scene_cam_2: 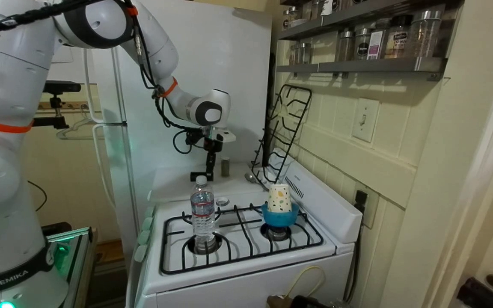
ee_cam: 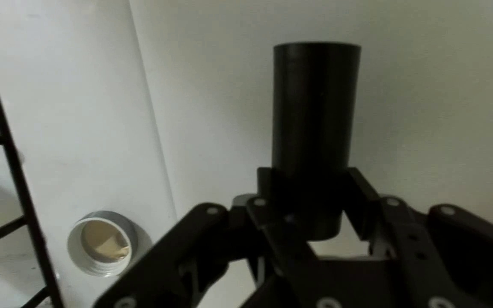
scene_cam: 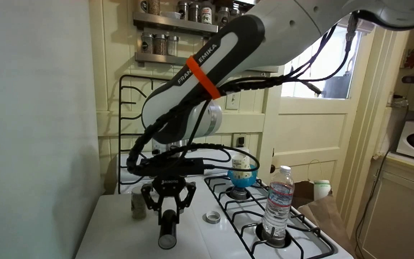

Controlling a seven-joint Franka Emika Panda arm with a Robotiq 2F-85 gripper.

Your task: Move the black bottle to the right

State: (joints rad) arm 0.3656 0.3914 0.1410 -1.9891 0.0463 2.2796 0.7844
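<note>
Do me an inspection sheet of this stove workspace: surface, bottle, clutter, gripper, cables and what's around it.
Surface: white stovetop, black grate over the burners.
Job item: black bottle, on its side; whether it touches the stovetop, cannot tell.
Clutter: water bottle upright at a burner; patterned cup and blue bowl at another; small open cap or jar; spice jar.
Gripper: closed on the black bottle.
Cables: black, bundled along the arm; one connector seems to hang loose.
Surroundings: metal spice shelves on the paneled wall; second grate leaning nearby.
</note>
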